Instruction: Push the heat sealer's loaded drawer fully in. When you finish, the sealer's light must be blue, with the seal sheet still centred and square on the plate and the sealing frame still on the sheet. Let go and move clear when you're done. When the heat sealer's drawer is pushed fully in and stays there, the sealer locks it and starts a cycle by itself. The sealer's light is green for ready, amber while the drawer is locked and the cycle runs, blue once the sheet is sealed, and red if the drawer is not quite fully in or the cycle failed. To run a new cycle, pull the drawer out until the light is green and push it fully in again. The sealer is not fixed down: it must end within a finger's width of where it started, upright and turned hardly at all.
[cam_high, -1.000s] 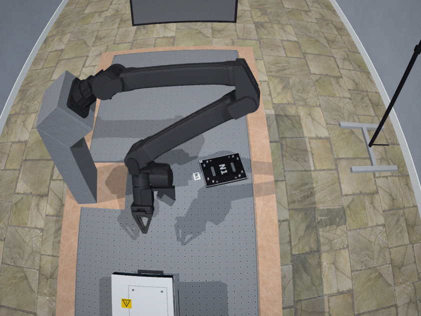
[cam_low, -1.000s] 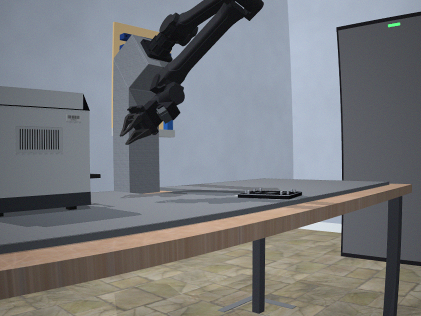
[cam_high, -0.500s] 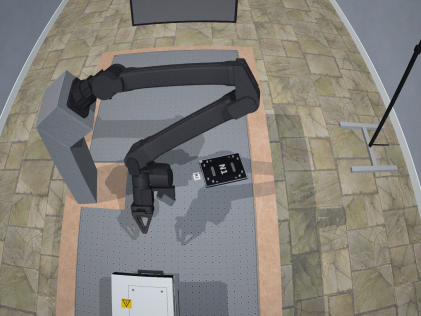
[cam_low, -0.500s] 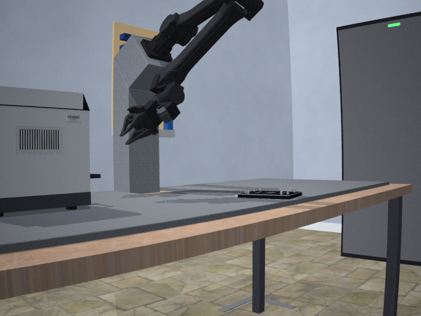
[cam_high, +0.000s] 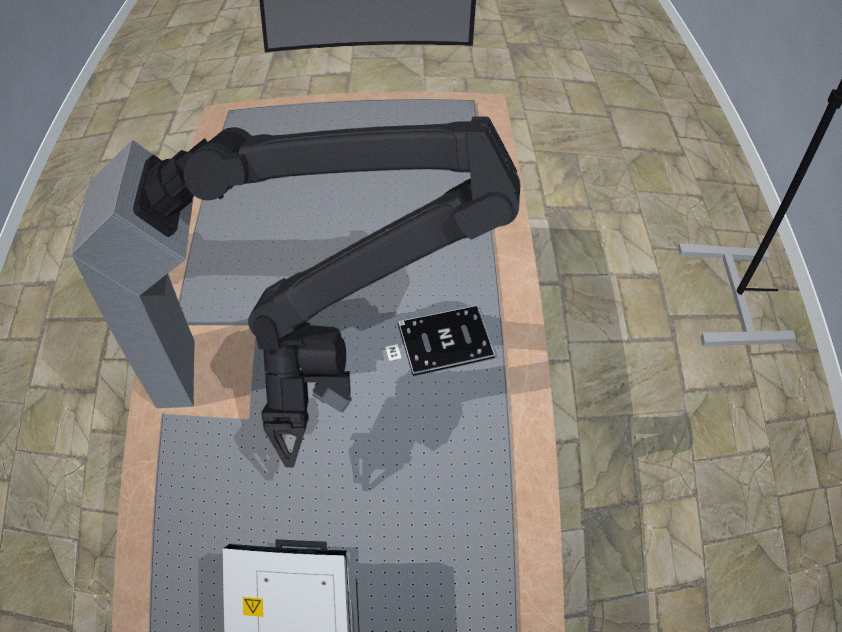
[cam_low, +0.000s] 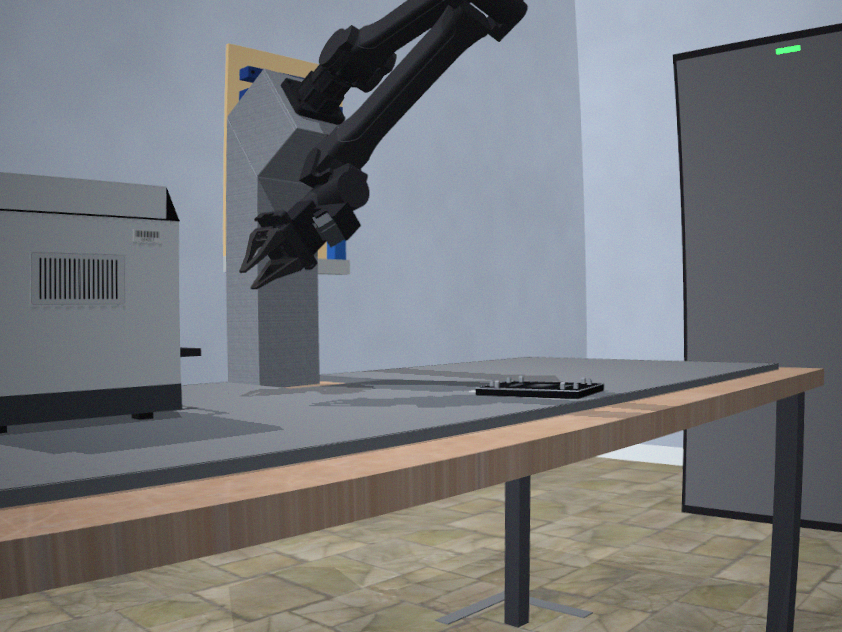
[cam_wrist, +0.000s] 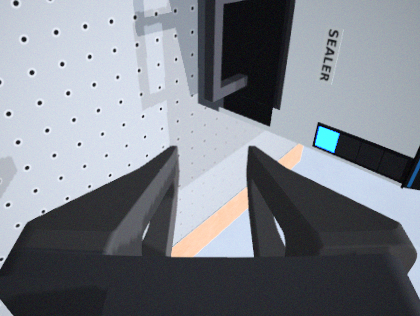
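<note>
Hanging above the grey perforated bench (cam_high: 435, 476), my black arm (cam_high: 353, 265) held my jaws part-way open with nothing between them, well apart from the white box-shaped heat sealer (cam_high: 285, 590) at the bench's end. The top view showed my gripper (cam_high: 288, 454) pointing toward the sealer, whose dark drawer handle (cam_high: 299, 543) stood just off its front edge, but it hid the front face. Only my wrist view gave me that face: the dark drawer front (cam_wrist: 255, 41) with its grey bracket handle (cam_wrist: 222, 37) sat close against the pale panel lettered SEALER, and a small square light (cam_wrist: 327, 138) there glowed blue. The plate, sheet and frame were out of sight in every view. The exterior view alone showed my height: my gripper (cam_low: 266, 261) tilted downward, level with the sealer's (cam_low: 88, 292) upper half. A black plate marked N1 (cam_high: 446, 338) lay flat to one side.
</note>
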